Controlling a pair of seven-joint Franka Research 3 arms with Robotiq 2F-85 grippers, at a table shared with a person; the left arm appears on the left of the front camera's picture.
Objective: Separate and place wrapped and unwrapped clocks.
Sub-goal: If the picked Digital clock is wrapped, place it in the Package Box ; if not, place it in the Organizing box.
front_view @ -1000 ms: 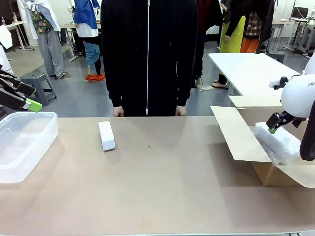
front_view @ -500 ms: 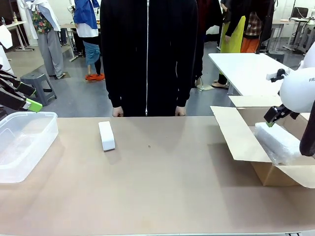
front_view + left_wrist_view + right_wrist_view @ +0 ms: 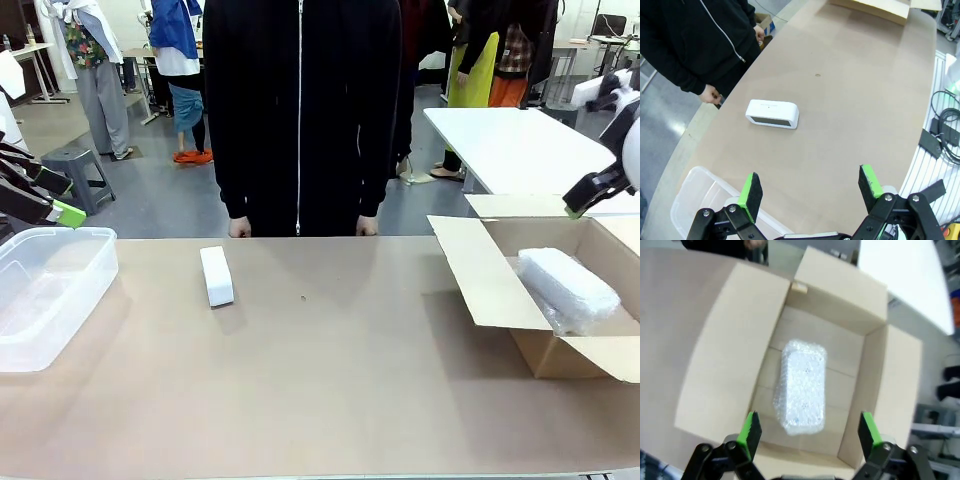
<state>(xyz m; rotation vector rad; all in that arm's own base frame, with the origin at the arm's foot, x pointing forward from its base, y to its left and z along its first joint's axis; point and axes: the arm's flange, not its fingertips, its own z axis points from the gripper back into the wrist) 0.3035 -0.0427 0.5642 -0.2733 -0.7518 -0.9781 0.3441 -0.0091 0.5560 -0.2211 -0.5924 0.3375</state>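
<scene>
Two clocks in view. Bubble-wrapped clock (image 3: 802, 387) lies flat on the floor of the open cardboard box (image 3: 725, 355) at the table's right end, flaps folded out. Bare white clock (image 3: 772, 114) lies on the table (image 3: 850, 100) left of middle, near the far edge, well apart from the clear plastic tub (image 3: 40, 345) at the left end. Right gripper (image 3: 810, 432) hangs above the box, jaws wide, holding nothing. Left gripper (image 3: 810, 192) hovers near the tub, jaws wide, holding nothing. Person (image 3: 300, 110) stands at the far edge, hands down by the table edge.
</scene>
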